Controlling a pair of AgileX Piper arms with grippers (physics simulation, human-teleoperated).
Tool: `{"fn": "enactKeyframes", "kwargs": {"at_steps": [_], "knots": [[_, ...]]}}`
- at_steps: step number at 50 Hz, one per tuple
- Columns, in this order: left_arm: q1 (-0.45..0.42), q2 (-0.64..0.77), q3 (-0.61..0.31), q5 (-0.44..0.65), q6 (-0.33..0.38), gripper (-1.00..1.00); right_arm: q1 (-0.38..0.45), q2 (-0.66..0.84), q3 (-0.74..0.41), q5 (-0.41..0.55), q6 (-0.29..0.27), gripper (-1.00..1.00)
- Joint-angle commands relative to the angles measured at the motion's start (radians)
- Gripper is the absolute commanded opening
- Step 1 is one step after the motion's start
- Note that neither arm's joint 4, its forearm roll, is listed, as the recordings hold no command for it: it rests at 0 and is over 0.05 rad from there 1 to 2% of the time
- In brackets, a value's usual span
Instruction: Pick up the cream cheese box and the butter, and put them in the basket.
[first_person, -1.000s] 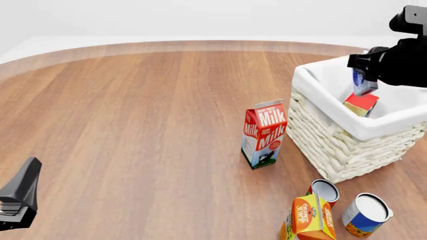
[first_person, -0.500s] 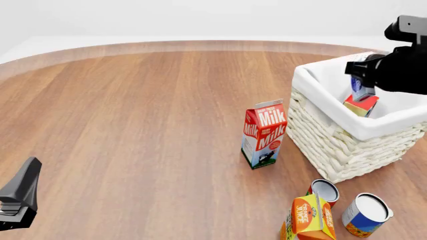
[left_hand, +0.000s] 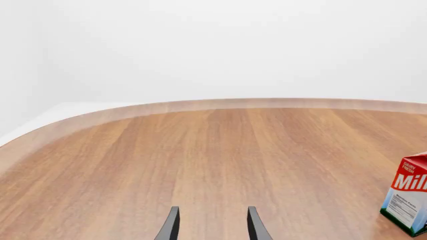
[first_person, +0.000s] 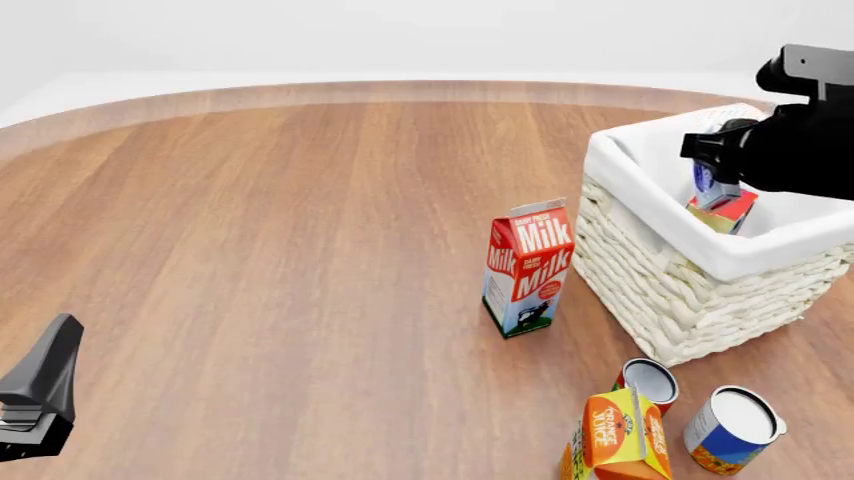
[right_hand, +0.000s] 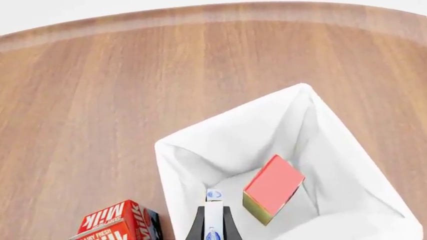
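The basket (first_person: 667, 270) stands at the right of the table, its white lining (right_hand: 233, 145) filling the right wrist view. The butter (first_person: 727, 212) lies tilted inside it, seen as a red box (right_hand: 273, 187) on the lining. My right gripper (first_person: 710, 165) hangs over the basket's opening, shut on the cream cheese box (right_hand: 213, 217), a thin white box with blue print held edge-on between the fingers (right_hand: 198, 227). Part of the box (first_person: 706, 180) shows below the arm. My left gripper (first_person: 44, 395) rests at the near left, open with nothing between its fingers (left_hand: 171, 225).
A red-white milk carton (first_person: 527, 265) stands just left of the basket and also shows in the left wrist view (left_hand: 408, 200). An orange juice carton (first_person: 621, 435) and two cans (first_person: 650, 380) (first_person: 731, 428) sit near the front edge below the basket.
My right gripper has shifted a little to the left over the basket, still holding the cream cheese box. The butter and my left arm have not moved.
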Motion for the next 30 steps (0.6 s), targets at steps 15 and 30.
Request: {"fn": "enactKeyframes", "kwargs": {"at_steps": [15, 30], "knots": [[0.0, 0.0, 0.0, 0.0, 0.0, 1.0, -0.013, 0.014, -0.001, -0.016, 0.006, 1.0], [0.0, 0.0, 0.0, 0.0, 0.0, 1.0, 0.0, -0.026, -0.013, 0.02, 0.004, 1.0]]}}
